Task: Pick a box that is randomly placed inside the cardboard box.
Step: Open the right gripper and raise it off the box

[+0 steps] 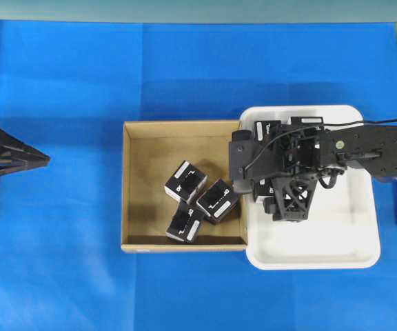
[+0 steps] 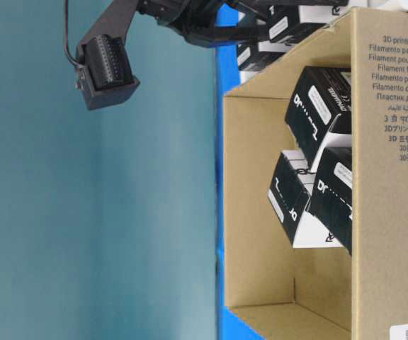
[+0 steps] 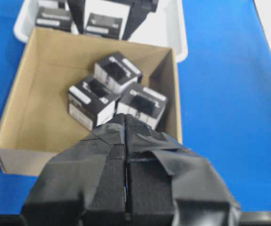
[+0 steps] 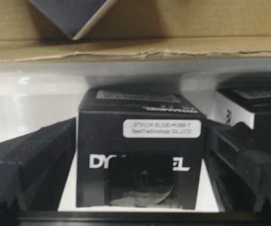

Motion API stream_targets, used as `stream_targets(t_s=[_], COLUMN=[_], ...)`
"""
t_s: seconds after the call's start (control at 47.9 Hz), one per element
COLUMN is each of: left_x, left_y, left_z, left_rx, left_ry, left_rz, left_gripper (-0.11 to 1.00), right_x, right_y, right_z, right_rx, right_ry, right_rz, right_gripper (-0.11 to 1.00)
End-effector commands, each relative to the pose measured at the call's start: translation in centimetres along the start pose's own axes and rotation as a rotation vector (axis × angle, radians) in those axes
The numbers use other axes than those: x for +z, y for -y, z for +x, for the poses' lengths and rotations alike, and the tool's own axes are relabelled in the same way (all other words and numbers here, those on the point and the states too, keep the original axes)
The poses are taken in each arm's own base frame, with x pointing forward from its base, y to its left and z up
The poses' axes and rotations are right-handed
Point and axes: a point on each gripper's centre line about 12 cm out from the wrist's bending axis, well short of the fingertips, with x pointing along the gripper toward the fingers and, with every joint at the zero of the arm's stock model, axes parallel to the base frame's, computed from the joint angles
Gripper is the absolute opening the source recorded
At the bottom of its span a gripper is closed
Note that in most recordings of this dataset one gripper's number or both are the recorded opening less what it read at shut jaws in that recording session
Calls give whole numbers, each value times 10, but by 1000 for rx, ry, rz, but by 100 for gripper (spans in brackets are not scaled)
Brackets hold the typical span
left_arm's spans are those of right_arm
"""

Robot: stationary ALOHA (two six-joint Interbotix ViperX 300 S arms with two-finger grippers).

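Observation:
The cardboard box (image 1: pixel 136 186) lies left of centre, and three black boxes (image 1: pixel 185 182) (image 1: pixel 217 201) (image 1: pixel 185 224) sit in its right half. The left wrist view shows the same boxes (image 3: pixel 118 70) inside the carton (image 3: pixel 13 160). My right gripper (image 1: pixel 243 165) hangs over the left end of the white tray (image 1: pixel 336 241). In the right wrist view, a black box (image 4: pixel 140 117) with a white label stands on the tray between the fingers of the open gripper (image 4: pixel 142 139), with white gaps on both sides. My left gripper (image 1: pixel 43 160) (image 3: pixel 125 123) is shut and empty, off to the left.
More black boxes (image 1: pixel 267 129) (image 4: pixel 248 106) stand in the tray beside the right gripper. The carton's right wall (image 4: pixel 126 47) runs just ahead of the right fingers. Blue cloth (image 1: pixel 81 83) covers the table around the carton and tray.

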Motion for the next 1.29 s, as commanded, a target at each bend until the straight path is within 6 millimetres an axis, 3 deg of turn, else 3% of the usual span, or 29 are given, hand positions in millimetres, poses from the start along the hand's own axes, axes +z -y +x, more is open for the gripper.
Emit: stream_targets(t_s=[0.0,0.23,0.397,0.606,0.94,1.274], left_x=[7,7,8,7,7,8], left_y=[1,-1,-1,-1,-1,-1], left_z=[-1,-1,-2,-1,-1,-2], left_rx=[-1,6,6,7,7,10], left_ry=[20,21,23,21,24,29], left_rz=[1,0,0,2,2,-1], left_gripper=[-7,-7,-7,-7,-7,-7], right_x=[8,37,61,70,70,54], right_y=[0,6,7,9,9,-2], right_z=[-7,-46,-91,-131,-166,-175], right_rx=[-3,-17,-19,-17,-14,12], right_ry=[29,149,286,448,700,809], right_rz=[-4,7,53,133,154,145], right_gripper=[100,100,100,100,100,100])
